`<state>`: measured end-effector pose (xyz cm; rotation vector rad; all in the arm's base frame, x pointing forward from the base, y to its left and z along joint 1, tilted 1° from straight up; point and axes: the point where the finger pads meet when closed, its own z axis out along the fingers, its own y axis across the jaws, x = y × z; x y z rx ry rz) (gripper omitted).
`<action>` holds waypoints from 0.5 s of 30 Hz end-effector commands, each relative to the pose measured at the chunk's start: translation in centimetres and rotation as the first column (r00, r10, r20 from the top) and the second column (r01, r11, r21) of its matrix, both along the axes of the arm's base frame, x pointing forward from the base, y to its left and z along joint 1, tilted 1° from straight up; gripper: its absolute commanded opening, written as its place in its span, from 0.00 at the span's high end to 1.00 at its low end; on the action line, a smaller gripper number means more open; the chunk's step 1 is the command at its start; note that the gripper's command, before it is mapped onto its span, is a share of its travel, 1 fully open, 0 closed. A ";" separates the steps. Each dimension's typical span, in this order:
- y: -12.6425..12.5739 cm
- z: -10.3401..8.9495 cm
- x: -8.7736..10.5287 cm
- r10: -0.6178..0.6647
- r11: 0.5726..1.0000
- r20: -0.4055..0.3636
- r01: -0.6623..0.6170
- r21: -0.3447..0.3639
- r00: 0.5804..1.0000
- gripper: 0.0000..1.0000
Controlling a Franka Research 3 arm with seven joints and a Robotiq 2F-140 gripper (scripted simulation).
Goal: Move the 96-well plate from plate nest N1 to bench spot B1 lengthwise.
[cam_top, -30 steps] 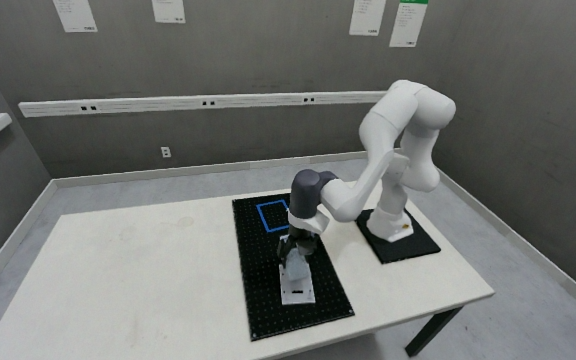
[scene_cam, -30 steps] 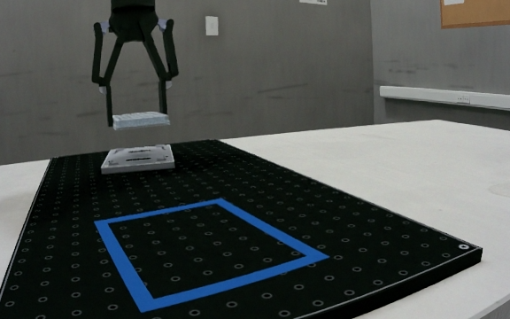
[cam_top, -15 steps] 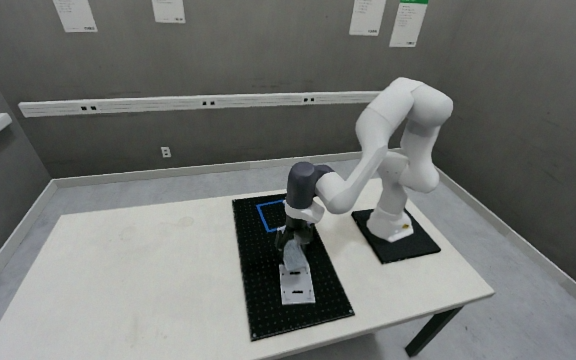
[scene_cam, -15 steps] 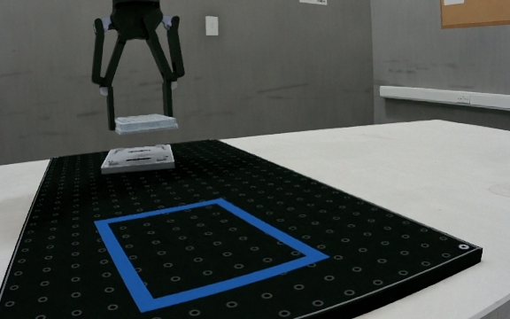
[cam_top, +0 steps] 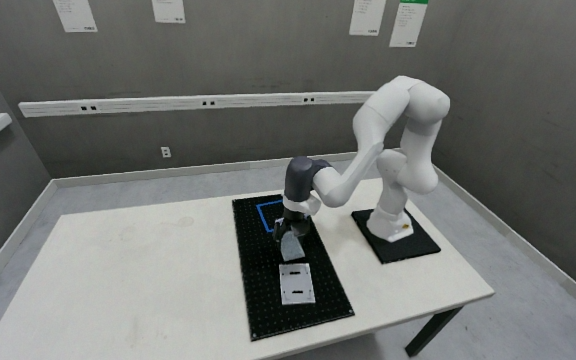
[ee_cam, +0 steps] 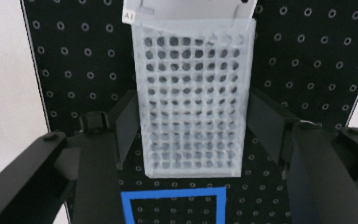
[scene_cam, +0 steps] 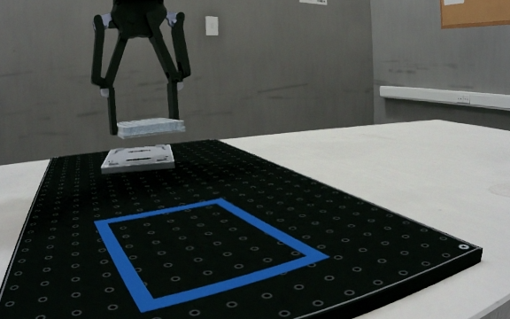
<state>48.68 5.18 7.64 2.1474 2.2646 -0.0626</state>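
My gripper point(scene_cam: 143, 126) is shut on the clear 96-well plate point(scene_cam: 150, 128), gripping its long sides and holding it level in the air above the black breadboard point(scene_cam: 220, 230). The plate also shows in the wrist view point(ee_cam: 193, 97) between the two finger pads, and in the top view point(cam_top: 292, 246). The white plate nest N1 point(scene_cam: 138, 157) stands empty on the breadboard, just behind and below the plate; it also shows in the top view point(cam_top: 296, 283). The blue taped outline B1 point(scene_cam: 206, 250) lies on the breadboard's other half, apart from the plate, and shows in the wrist view point(ee_cam: 174, 205).
The arm's base point(cam_top: 393, 225) stands on a black pad point(cam_top: 395, 241) to the right of the breadboard. The white table point(cam_top: 133, 270) stretches wide to the left. Grey walls stand behind.
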 end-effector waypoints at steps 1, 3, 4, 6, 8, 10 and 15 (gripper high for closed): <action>-0.9 0.1 0.2 0.043 0.998 -0.004 -0.043 0.041 0.999 0.40; -1.6 0.1 0.2 0.043 0.998 -0.004 -0.043 0.041 0.999 0.40; -1.9 0.1 0.2 0.043 0.998 -0.004 -0.043 0.041 0.999 0.40; -2.6 0.1 0.2 0.043 0.998 -0.004 -0.043 0.041 0.999 0.40; -3.3 0.0 0.1 0.043 0.998 -0.004 -0.043 0.041 0.999 0.40; -3.9 0.0 0.1 0.043 0.998 -0.004 -0.043 0.041 0.999 0.40; -4.9 0.0 0.1 0.043 0.998 -0.004 -0.043 0.041 0.999 0.40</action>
